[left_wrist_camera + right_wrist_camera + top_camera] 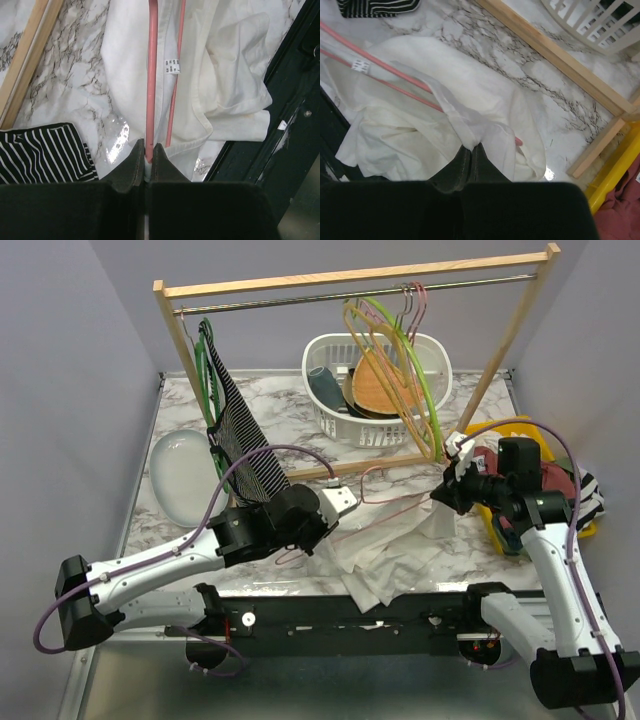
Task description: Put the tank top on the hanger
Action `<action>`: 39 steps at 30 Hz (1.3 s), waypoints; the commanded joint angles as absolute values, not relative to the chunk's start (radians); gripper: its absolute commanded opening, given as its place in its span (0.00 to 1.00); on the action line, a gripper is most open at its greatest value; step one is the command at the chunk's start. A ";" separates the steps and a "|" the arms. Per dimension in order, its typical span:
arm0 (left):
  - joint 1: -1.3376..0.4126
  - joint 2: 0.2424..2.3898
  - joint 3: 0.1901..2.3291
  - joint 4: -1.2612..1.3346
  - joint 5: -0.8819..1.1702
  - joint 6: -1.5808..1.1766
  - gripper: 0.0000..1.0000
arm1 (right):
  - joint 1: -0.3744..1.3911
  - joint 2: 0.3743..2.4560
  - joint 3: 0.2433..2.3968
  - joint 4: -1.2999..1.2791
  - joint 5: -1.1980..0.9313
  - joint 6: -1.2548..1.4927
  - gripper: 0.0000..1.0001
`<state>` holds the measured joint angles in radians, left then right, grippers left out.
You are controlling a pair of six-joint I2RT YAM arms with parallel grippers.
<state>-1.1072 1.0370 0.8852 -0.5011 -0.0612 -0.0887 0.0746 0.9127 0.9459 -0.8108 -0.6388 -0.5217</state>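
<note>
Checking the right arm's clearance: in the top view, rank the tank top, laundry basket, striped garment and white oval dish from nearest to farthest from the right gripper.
1. tank top, pinched in the right gripper, at the table's front.
2. laundry basket, behind it, at the rear.
3. striped garment, hanging left of centre.
4. white oval dish, far left.

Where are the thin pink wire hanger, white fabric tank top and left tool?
thin pink wire hanger [151, 75], left wrist view, middle of the left straight wire.
white fabric tank top [485, 90], right wrist view, flat cloth beyond the strap.
left tool [148, 146], left wrist view, between its fingertips, shut on the wire.
</note>
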 commanded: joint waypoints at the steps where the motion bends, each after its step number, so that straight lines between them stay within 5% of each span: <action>1: -1.103 1.086 0.960 -0.443 -0.026 -0.072 0.00 | 0.069 0.802 0.982 -0.926 -0.747 -0.571 0.00; 8: -1.103 1.071 1.040 -0.420 -0.002 -0.092 0.00 | 0.071 0.687 1.051 -1.104 -0.738 -0.667 0.04; 12: -1.103 1.013 1.054 -0.449 0.074 -0.086 0.00 | 0.071 0.612 1.028 -1.126 -0.690 -0.678 0.47; 15: -1.103 0.996 1.057 -0.512 0.115 -0.072 0.00 | 0.063 0.584 1.054 -1.155 -0.706 -0.680 0.62; 21: -1.103 0.967 1.023 -0.575 0.210 -0.103 0.00 | 0.054 0.623 1.132 -1.199 -0.816 -0.725 0.71; 32: -1.104 0.882 1.009 -0.591 0.318 -0.091 0.00 | 0.060 0.848 1.223 -1.525 -1.166 -1.293 0.80; 37: -1.104 0.923 1.081 -0.627 0.301 -0.057 0.00 | 0.109 0.894 1.223 -1.526 -1.180 -1.255 0.72; 39: -1.104 0.943 1.117 -0.644 0.275 -0.045 0.00 | 0.152 0.899 1.207 -1.525 -1.181 -1.243 0.59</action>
